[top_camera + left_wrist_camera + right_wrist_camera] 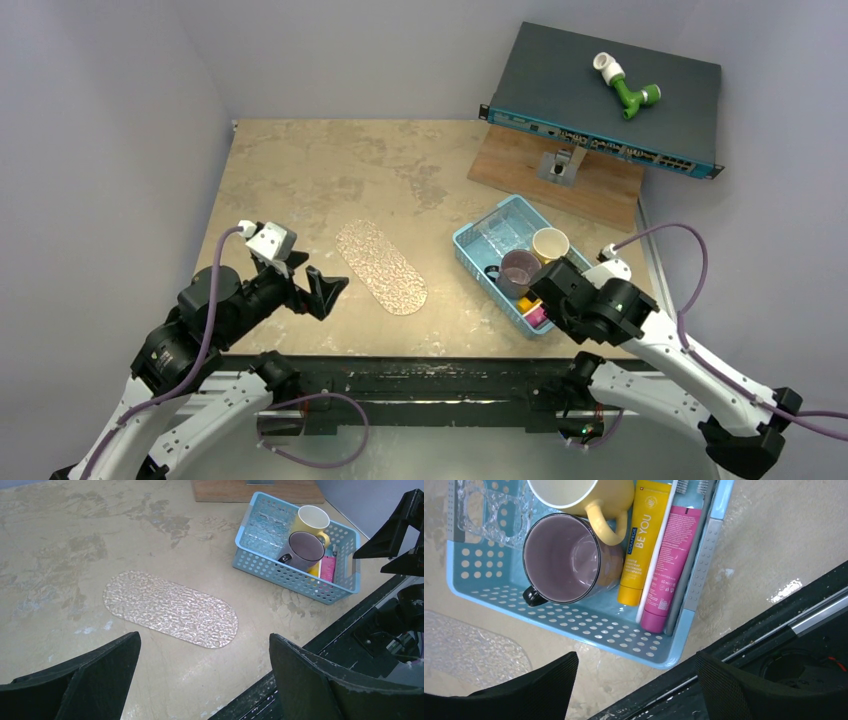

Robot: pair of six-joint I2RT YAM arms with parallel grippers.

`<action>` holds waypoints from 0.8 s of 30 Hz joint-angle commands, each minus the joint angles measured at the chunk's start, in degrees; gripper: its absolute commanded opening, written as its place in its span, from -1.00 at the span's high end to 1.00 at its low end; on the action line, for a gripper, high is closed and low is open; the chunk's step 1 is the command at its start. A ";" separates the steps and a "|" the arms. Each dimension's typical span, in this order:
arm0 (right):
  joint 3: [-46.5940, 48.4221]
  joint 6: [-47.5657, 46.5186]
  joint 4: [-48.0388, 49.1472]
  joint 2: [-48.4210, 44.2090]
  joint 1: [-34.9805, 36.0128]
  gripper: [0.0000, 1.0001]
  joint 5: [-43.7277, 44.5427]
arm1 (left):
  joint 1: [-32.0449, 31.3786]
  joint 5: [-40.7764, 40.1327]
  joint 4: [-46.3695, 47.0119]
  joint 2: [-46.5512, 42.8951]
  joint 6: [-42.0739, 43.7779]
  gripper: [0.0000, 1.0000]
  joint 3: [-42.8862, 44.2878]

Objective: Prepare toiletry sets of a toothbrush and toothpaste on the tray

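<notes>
The clear glittery tray [380, 267] lies empty mid-table; it also shows in the left wrist view [170, 609] and in the right wrist view [469, 650]. The yellow toothpaste [644, 540] and the pink toothpaste [671, 565] lie in the light-blue basket [624, 635]. A white toothbrush [656, 565] lies between them and a grey toothbrush [689, 565] lies against the basket wall. My right gripper [636, 656] is open and empty above the basket's near end [548, 290]. My left gripper [204, 637] is open and empty just left of the tray's near end [318, 292].
The basket [480, 250] also holds a yellow mug [584, 495], a purple mug [561, 557] and a clear textured piece [489, 510]. A network switch [600, 100] with a green-white pipe fitting [625, 85] sits on a wooden board [520, 165] at the back right.
</notes>
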 commanded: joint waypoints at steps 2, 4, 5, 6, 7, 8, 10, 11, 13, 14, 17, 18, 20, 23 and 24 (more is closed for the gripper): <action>-3.19 8.84 -1.56 -4.04 -0.06 -0.62 4.47 | -0.22 1.62 0.96 0.05 -0.69 -1.00 0.21; -4.17 9.52 -1.47 -4.93 -0.06 -0.51 5.11 | -0.25 1.98 0.92 0.12 -0.78 -1.00 0.21; -4.61 9.67 -1.43 -5.08 -0.06 -0.48 5.52 | -0.25 2.17 0.91 0.05 -0.79 -1.00 0.18; -5.04 9.81 -1.52 -5.04 -0.06 -0.45 5.99 | -0.19 2.27 0.99 -0.01 -0.79 -1.00 0.25; -5.51 9.95 -1.50 -4.86 -0.06 -0.42 6.05 | -0.20 2.39 1.05 -0.07 -0.86 -1.00 0.19; -5.94 10.08 -1.40 -4.55 -0.06 -0.40 5.77 | -0.25 2.55 0.99 -0.05 -0.92 -1.00 0.23; -6.57 10.37 -1.45 -3.39 -0.06 -0.36 5.51 | -0.18 2.80 1.05 -0.14 -0.94 -1.00 0.22; -6.90 10.61 -1.39 -2.87 -0.04 -0.31 5.49 | -0.23 2.91 0.98 -0.21 -1.01 -1.00 0.21; -7.23 11.17 -1.41 -1.80 -0.06 -0.25 5.32 | -0.21 2.94 1.11 -0.23 -1.05 -1.00 0.18; -7.26 11.38 -1.44 -1.27 -0.06 -0.24 5.23 | -0.24 2.94 1.09 -0.23 -1.11 -1.00 0.24; -7.87 12.42 -1.42 -0.20 -0.15 -0.21 4.74 | -0.26 4.15 1.14 -0.31 -1.29 -1.00 0.20; -8.15 13.10 -1.52 0.08 -0.13 -0.21 4.53 | -0.19 4.55 1.13 -0.27 -1.28 -1.00 0.09; -8.98 14.63 -1.36 0.24 -0.15 -0.21 4.16 | -0.24 5.05 1.25 -0.23 -1.31 -1.00 0.13; -10.08 15.70 -0.39 0.62 -0.25 -0.20 3.61 | -0.24 6.17 1.35 -0.10 -1.47 -1.00 0.08; -10.62 15.87 0.04 0.79 -0.24 -0.19 3.31 | -0.19 6.49 1.39 0.01 -1.49 -1.00 0.04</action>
